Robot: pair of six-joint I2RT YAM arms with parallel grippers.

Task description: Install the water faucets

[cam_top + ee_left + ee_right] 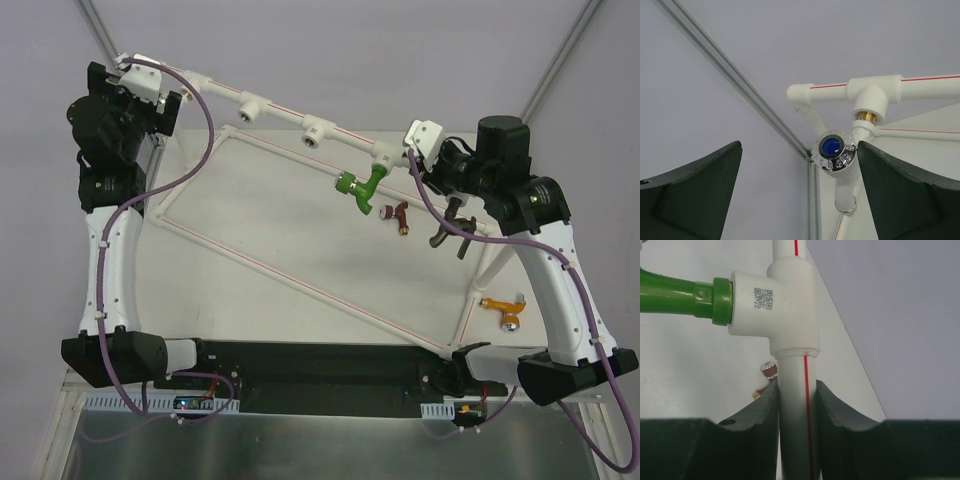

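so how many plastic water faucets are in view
5: green plastic faucet screwed into the white pipe frame, white faucet at its left-end tee, dark grey faucet at its right-end tee, dark red faucet and orange faucet loose on the table.

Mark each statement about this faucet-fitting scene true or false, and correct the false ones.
1. The green faucet is fitted into a tee of the pipe frame. True.
2. The right gripper holds the orange faucet. False: it is shut on the white pipe just below that tee, and the orange faucet lies on the table.
3. The left gripper is open. True.
4. The dark red faucet is fitted to the frame. False: it lies loose on the table.
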